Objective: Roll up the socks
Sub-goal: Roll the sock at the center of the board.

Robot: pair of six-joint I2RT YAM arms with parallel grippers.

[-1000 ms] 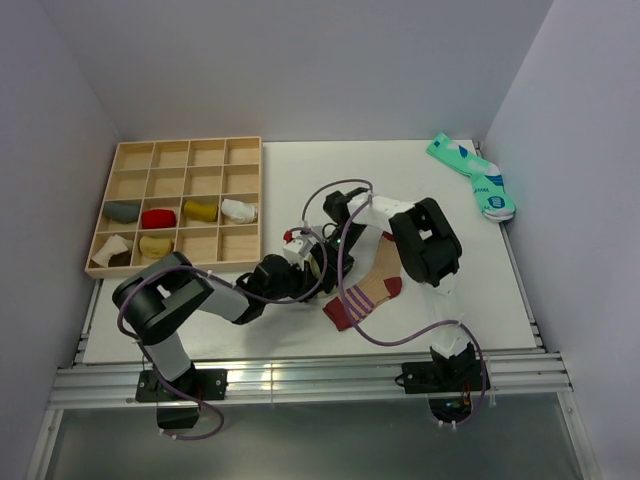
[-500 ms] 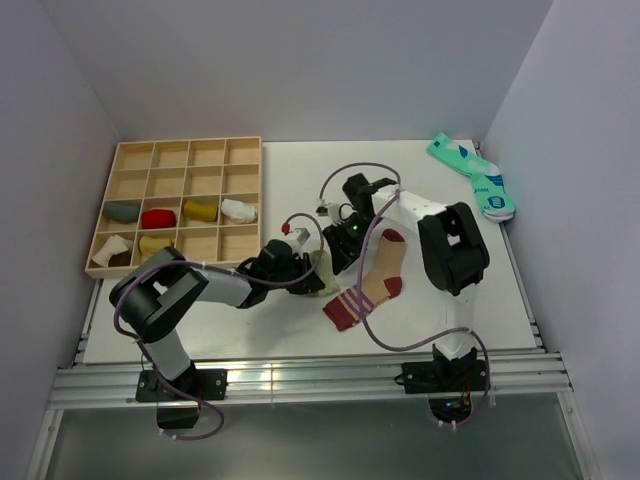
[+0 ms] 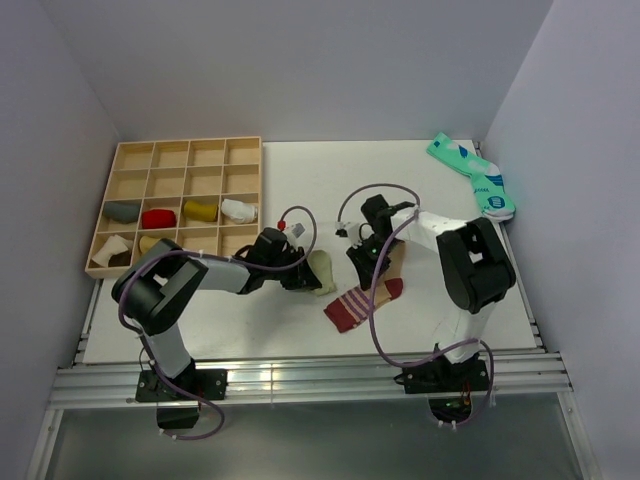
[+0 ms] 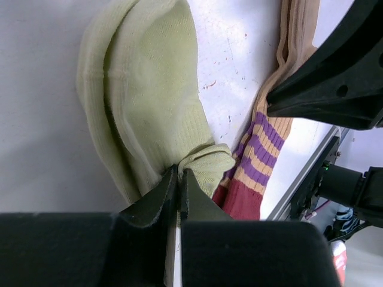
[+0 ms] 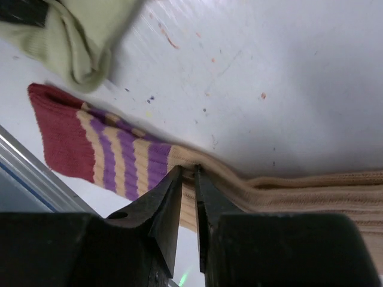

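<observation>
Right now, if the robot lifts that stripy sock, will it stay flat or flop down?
Probably flop: the stripy sock is soft knit and bunches into folds where the right end effector pinches its edge. It is small and thin, so it is likely light. Its ribbed fabric probably won't slip out of the pinch.

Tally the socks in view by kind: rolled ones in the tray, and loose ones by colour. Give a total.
Rolled socks in the wooden tray: 6 (grey, red, yellow, white, white-and-dark, mustard)
Pale green sock, loose: 1
Tan striped sock, loose: 1
Teal patterned sock, loose in the table's far right corner: 1
Total: 9
</observation>
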